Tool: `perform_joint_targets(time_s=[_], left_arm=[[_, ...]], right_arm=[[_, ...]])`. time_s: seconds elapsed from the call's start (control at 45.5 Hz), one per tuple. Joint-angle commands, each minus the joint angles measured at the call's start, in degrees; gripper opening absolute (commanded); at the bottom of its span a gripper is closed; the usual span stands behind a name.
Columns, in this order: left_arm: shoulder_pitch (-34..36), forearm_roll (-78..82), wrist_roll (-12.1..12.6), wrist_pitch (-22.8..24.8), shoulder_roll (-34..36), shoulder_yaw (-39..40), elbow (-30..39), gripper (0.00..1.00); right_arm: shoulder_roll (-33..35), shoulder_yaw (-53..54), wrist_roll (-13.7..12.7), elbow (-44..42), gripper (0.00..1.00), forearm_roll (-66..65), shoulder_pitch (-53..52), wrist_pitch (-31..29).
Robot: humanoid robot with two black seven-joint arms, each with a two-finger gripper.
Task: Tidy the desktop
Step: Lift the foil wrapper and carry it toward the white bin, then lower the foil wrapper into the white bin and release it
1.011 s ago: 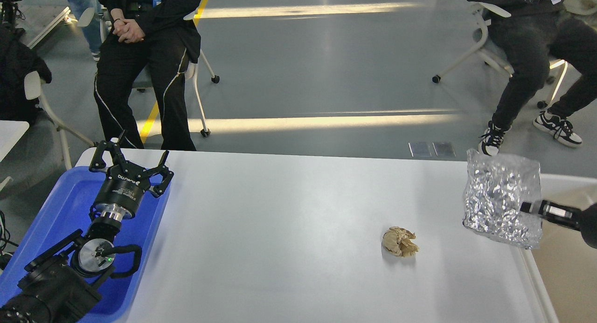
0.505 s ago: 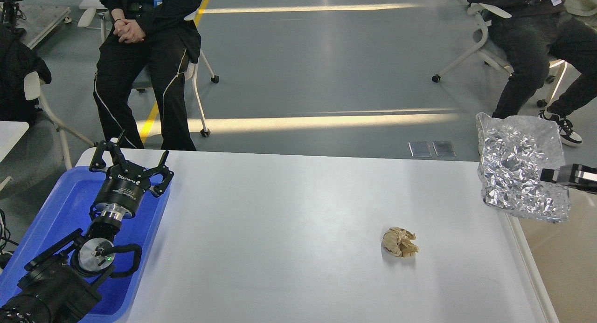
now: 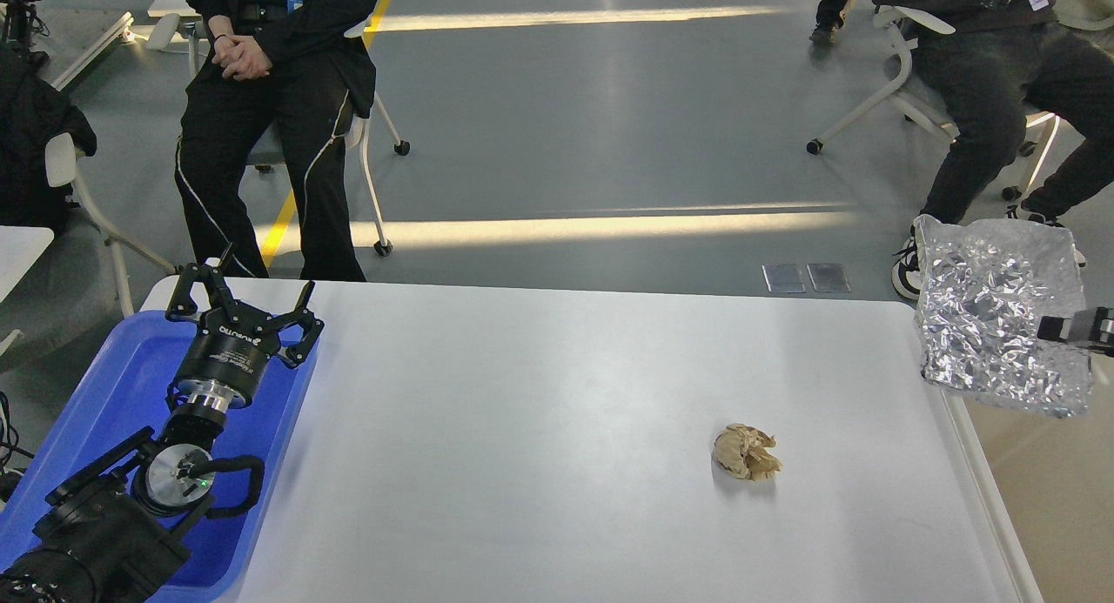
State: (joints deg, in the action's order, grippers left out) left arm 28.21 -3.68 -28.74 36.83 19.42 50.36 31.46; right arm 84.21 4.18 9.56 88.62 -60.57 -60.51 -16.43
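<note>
The white desktop fills the lower view. A crumpled beige paper ball lies on it, right of the middle. My left gripper is open and empty, hovering over the far end of the blue tray at the desktop's left edge. My right gripper comes in at the right edge and is shut on a crinkled silver foil bag, held in the air past the desktop's right edge.
A cream bin with a beige inside stands at the right, below the foil bag. Two seated people and wheeled chairs are beyond the desk's far edge.
My right gripper has carried the foil bag to the right and upward, off the desktop and out over the bin side. The left arm and the paper ball have not moved.
</note>
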Motion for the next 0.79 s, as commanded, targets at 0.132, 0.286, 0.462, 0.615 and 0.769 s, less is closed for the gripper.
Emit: perform_joint_targets(time_s=[0.132, 0.286, 0.462, 0.615, 0.769], left_arm=[[0.0, 0.0, 0.0, 0.0, 0.0, 0.0, 0.0, 1.0], [0.0, 0.0, 0.0, 0.0, 0.0, 0.0, 0.0, 1.0], [0.0, 0.0, 0.0, 0.0, 0.0, 0.0, -0.1, 1.0], [0.0, 0.0, 0.0, 0.0, 0.0, 0.0, 0.0, 1.0], [0.0, 0.0, 0.0, 0.0, 0.0, 0.0, 0.0, 1.0]], right_arm=[[-2.2, -3.0, 1.9, -7.5, 0.0, 5.3, 9.4, 11.3], [-5.0, -3.4, 2.9, -14.0, 0.0, 14.5, 14.6, 15.4], [-9.6, -3.4, 3.3, -22.9, 0.0, 25.1, 19.7, 18.9], [-13.0, -3.0, 3.3, -28.3, 0.0, 33.4, 23.2, 21.0], [-17.1, -2.7, 3.2, -33.3, 0.0, 41.8, 26.1, 23.2]])
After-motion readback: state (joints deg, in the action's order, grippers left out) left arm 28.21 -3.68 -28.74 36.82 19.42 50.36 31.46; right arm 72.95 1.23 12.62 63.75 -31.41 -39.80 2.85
